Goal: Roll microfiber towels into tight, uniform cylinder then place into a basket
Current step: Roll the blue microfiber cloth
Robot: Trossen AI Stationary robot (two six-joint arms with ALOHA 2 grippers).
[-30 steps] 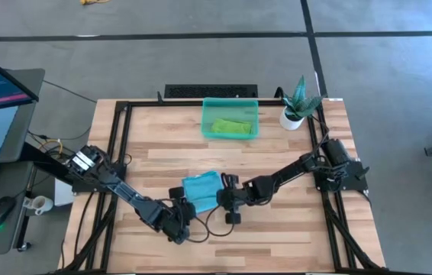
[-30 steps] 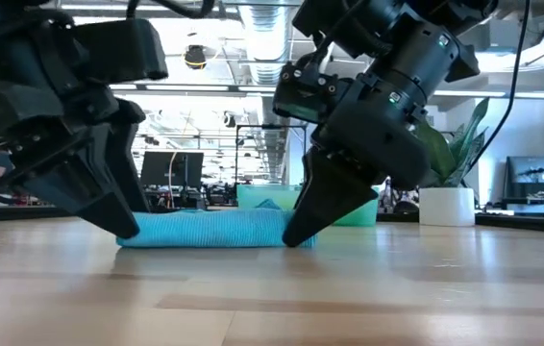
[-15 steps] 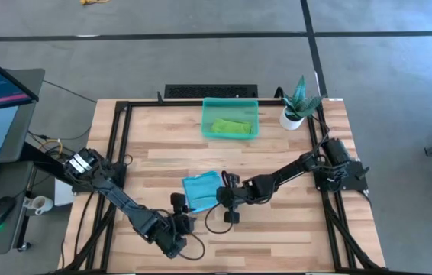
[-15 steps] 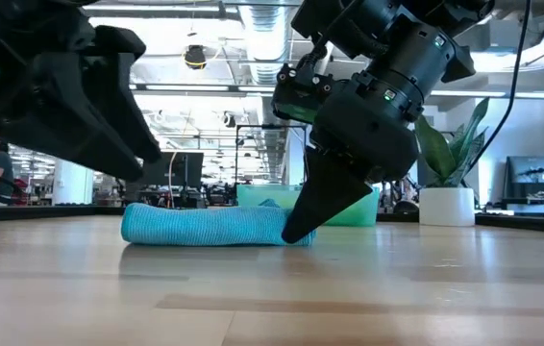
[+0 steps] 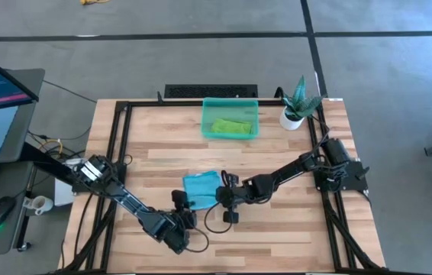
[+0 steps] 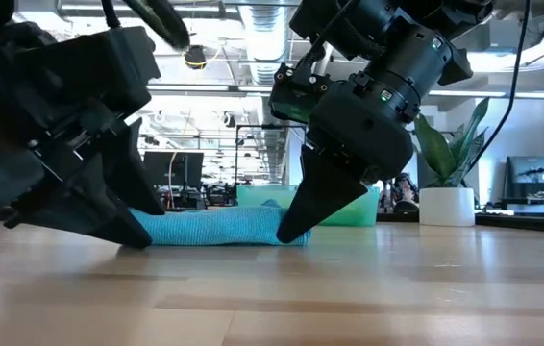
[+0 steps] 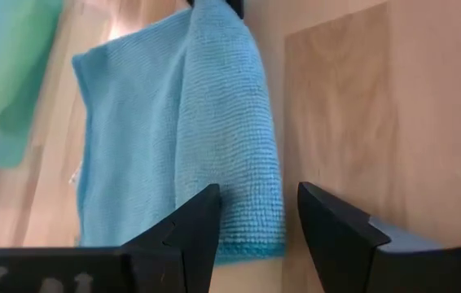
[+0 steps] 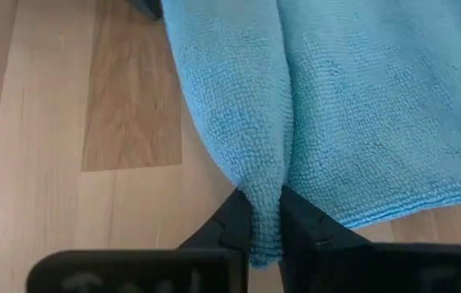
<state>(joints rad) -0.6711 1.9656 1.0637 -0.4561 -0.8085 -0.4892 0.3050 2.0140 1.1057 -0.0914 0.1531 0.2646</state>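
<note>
The turquoise towel (image 5: 201,186) lies on the table's middle, its near edge rolled into a ridge (image 6: 214,228) and the rest flat beyond it. My right gripper (image 8: 265,195) is shut on the ridge's right end. My left gripper (image 7: 259,189) is open and tipped down at the ridge's left end (image 7: 251,224), one finger on each side. In the low view its fingertip (image 6: 137,235) is down at table level beside the cloth. A lime green towel (image 5: 231,126) lies inside the teal basket (image 5: 207,114) at the table's far side. My right gripper pinches the rolled ridge at its right end (image 8: 265,167) between its two fingers, several layers of cloth. The fingers slant down from the table's right side. The towel stays on the table. My left gripper straddles the ridge's left end; whether its fingers (image 7: 202,220) touch the cloth I cannot tell.
A small white pot with a green plant (image 5: 296,107) stands at the far right, next to the basket. A black frame (image 5: 117,153) runs along the table's edges. Bare wood lies between the towel and the basket.
My left gripper has lifted off the table at the towel's left end, drawn back toward the near edge and rolled, then come down again at the same end. The towel has stayed in place, and my right gripper has kept its spot on the right end.
</note>
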